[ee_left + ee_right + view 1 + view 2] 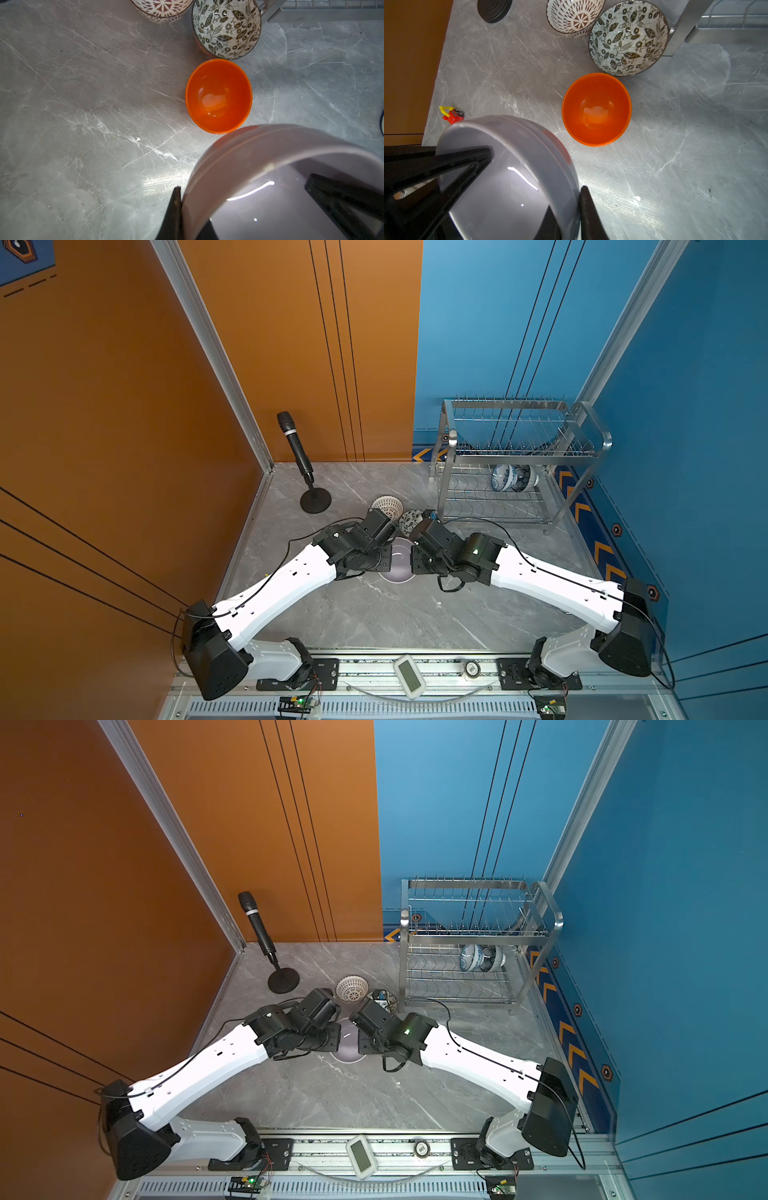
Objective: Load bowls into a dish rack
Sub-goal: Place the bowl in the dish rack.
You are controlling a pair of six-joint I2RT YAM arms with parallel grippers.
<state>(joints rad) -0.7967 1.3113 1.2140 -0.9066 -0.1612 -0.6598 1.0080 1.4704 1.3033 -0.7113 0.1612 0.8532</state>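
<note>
A pale lilac bowl [398, 562] sits between both wrists, tilted in the wrist views. My left gripper [187, 207] is shut on its rim [270, 145], one finger outside and one inside. On the opposite rim [512, 128], my right gripper [571, 205] is shut the same way. Just beyond lies the orange bowl [218, 97] [597, 110], hidden under the arms in both top views. The leaf-patterned bowl [410, 520] [629, 37] and lattice bowl [387, 506] [575, 16] stand by the dish rack [519, 458]. Its lower tier holds a blue-and-white floral bowl [500, 477] and a white bowl with a dark blue pattern [524, 477].
A microphone on a round stand [305, 472] rises at the back left near the orange wall. A small red and yellow toy [451, 114] lies by that wall. The rack's leg [681, 27] stands right beside the leaf-patterned bowl. A white device [409, 676] rests on the front rail.
</note>
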